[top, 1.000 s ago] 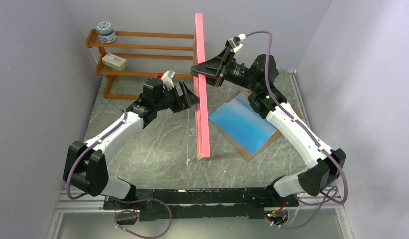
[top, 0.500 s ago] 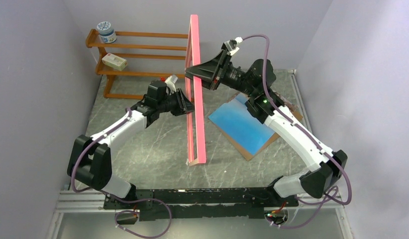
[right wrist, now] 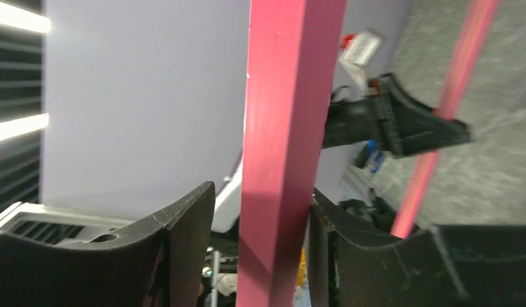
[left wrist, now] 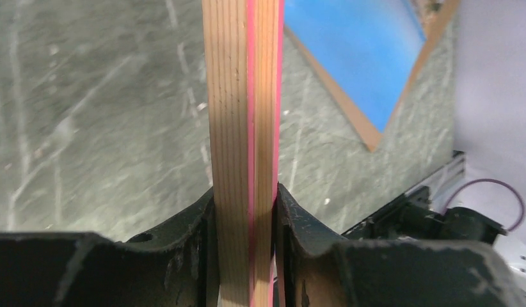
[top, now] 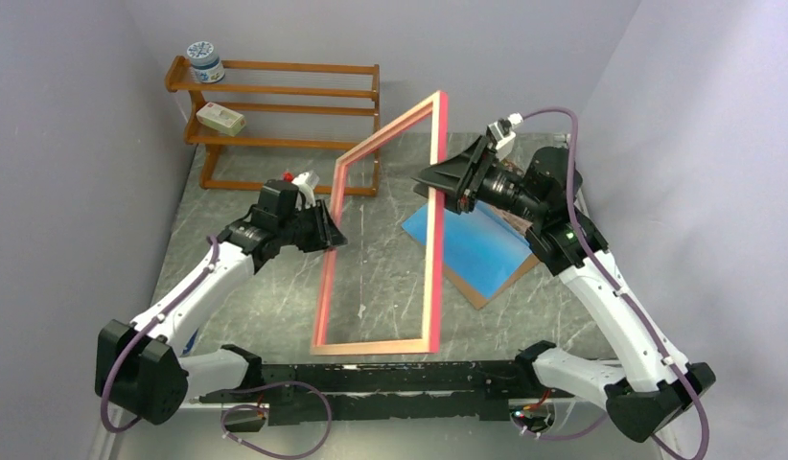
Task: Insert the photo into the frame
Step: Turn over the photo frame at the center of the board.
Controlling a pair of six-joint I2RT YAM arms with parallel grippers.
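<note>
The pink frame (top: pixel 431 278) stands tilted over the middle of the table, its lower rail down near the front edge and its pale wood back facing the camera. My left gripper (top: pixel 330 228) is shut on the frame's left rail; in the left wrist view both pads press the wood rail (left wrist: pixel 241 96) at the gripper (left wrist: pixel 246 192). My right gripper (top: pixel 436 182) straddles the right rail. There the gripper (right wrist: pixel 260 192) is open, with a gap between one finger and the pink rail (right wrist: pixel 289 96). The photo (top: pixel 476 240), blue side up, lies flat behind the frame and is also seen as the photo (left wrist: pixel 356 51).
A brown backing sheet (top: pixel 474 293) lies under the photo at right. A wooden slatted rack (top: pixel 275 105) stands at the back left, holding a jar (top: pixel 205 61) and a small box (top: pixel 220 119). Walls close in on both sides.
The frame has swung from edge-on and upright to a wide tilt facing the camera. My left gripper closed on its left rail. My right jaws loosened, and that arm moved right.
</note>
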